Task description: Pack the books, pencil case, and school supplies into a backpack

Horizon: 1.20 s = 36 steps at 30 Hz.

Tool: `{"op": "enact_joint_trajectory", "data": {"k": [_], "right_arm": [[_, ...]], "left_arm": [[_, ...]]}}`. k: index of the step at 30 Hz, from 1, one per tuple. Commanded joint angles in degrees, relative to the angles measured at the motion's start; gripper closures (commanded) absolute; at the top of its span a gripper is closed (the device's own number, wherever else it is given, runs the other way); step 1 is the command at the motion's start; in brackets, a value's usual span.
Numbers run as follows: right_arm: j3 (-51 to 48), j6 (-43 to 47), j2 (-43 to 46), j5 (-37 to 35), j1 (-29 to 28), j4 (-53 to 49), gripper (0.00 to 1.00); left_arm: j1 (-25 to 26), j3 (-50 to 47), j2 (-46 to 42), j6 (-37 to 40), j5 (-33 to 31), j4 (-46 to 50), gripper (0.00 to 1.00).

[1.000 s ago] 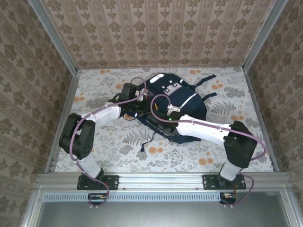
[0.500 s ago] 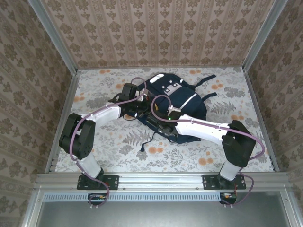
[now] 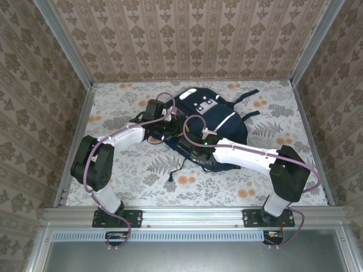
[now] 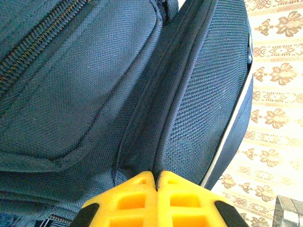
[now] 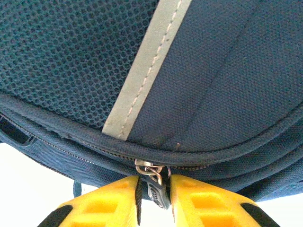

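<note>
Navy backpack [image 3: 227, 122], lying flat mid-table [image 3: 142, 170] toward the far edge, grey reflective stripe [image 5: 147, 66] above its zip, right gripper [image 5: 154, 182] fingers narrow, nipping the metal zipper pull [image 5: 156, 191], left gripper [image 4: 156, 176] fingers pressed together at a seam fold on the pack's left side.

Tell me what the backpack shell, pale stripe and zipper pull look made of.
Backpack: woven synthetic, likely nylon or polyester; matte, coarse visible weave. Stripe: smooth grey tape, stitched down, probably reflective. Zipper pull: shiny metal loop, dark tab, perhaps plastic or rubber.
</note>
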<state>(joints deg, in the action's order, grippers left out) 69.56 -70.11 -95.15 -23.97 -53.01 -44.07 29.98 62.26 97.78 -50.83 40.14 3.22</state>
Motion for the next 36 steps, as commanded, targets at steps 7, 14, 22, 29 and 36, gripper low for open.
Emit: {"op": "enact_joint_trajectory", "data": {"k": [7,14,22,29,36], "right_arm": [[-2.8,4.4,2.8,-3.8,0.2,-2.6,0.97],[-9.5,7.3,9.6,-11.6,2.2,-5.7,1.00],[-14.1,22.5,17.6,-3.9,8.1,4.8,1.00],[-9.9,38.5,13.6,11.9,8.2,13.0,1.00],[-1.4,39.5,4.1,22.4,5.2,20.4,1.00]], "left_arm": [[-0.1,1.0,-0.9,1.1,-1.9,0.0,1.00],[-1.2,0.1,0.0,0.6,-6.1,-1.5,1.00],[-3.0,0.7,0.1,1.5,-5.9,-0.9,1.00],[-7.5,0.8,-2.0,4.3,-5.5,2.0,1.00],[-10.3,-4.3,-10.0,3.4,-7.6,5.9,0.66]]}}
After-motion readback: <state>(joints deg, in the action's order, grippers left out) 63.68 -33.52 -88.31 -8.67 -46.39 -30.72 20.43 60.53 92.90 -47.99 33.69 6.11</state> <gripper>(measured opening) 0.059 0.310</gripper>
